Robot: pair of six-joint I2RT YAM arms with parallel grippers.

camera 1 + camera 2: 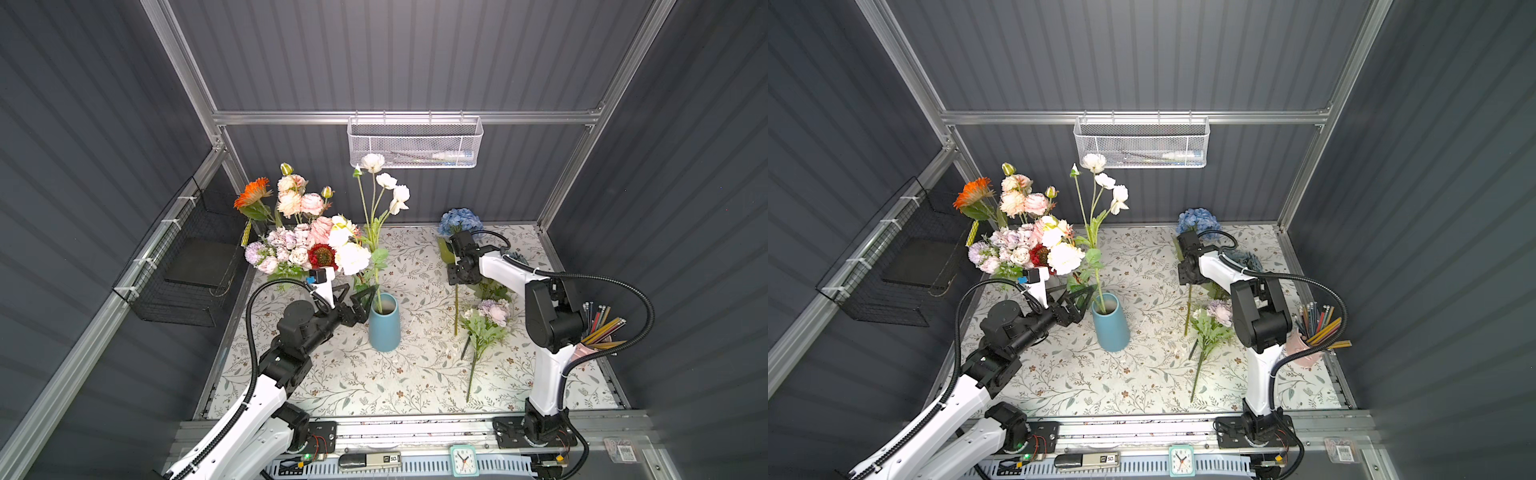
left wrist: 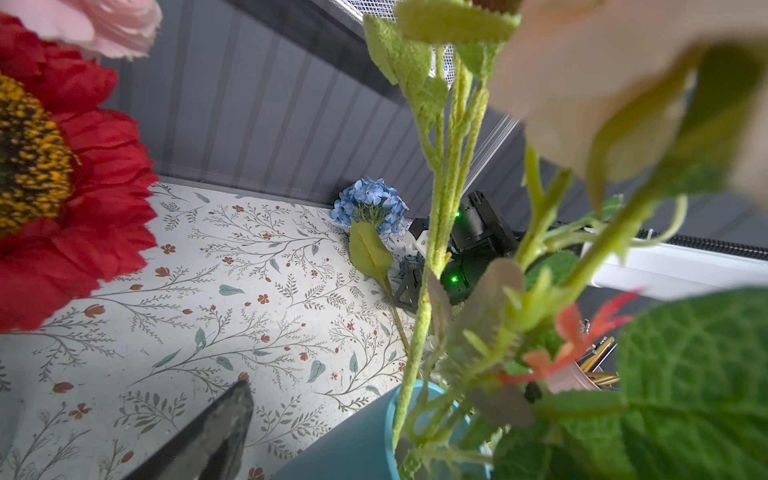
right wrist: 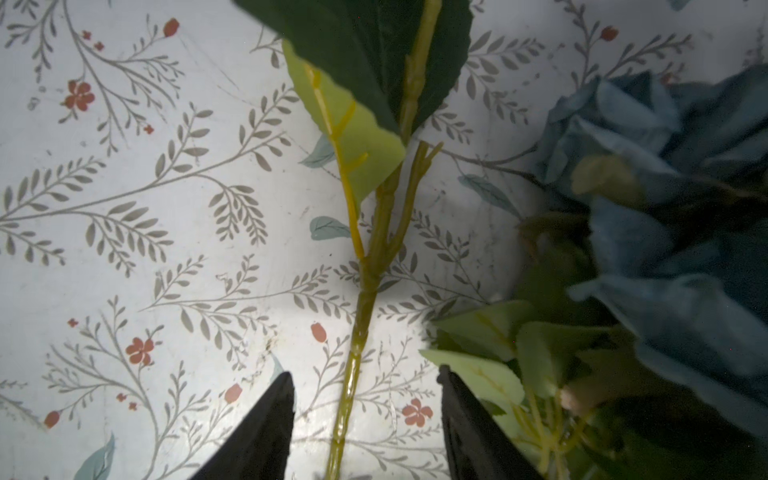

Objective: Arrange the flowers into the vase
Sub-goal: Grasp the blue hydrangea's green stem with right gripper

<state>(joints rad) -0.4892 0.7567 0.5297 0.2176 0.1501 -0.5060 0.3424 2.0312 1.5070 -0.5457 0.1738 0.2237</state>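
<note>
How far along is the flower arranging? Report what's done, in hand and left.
Done: at least two flower stems stand in the blue vase, with the left gripper open beside it.
In hand: the right gripper straddles the hydrangea stem on the table, its jaws not yet shut.
Left: the lilac bunch lying on the table, the dusty-blue roses by the right arm, and the big mixed bunch at the back left.

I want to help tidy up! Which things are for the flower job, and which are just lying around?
For the job: blue vase, white flowers already in it, blue hydrangea, lilac bunch lying down, big mixed bunch.

Just lying about: pencil cup, clock, white mesh basket, black wire basket.
</note>
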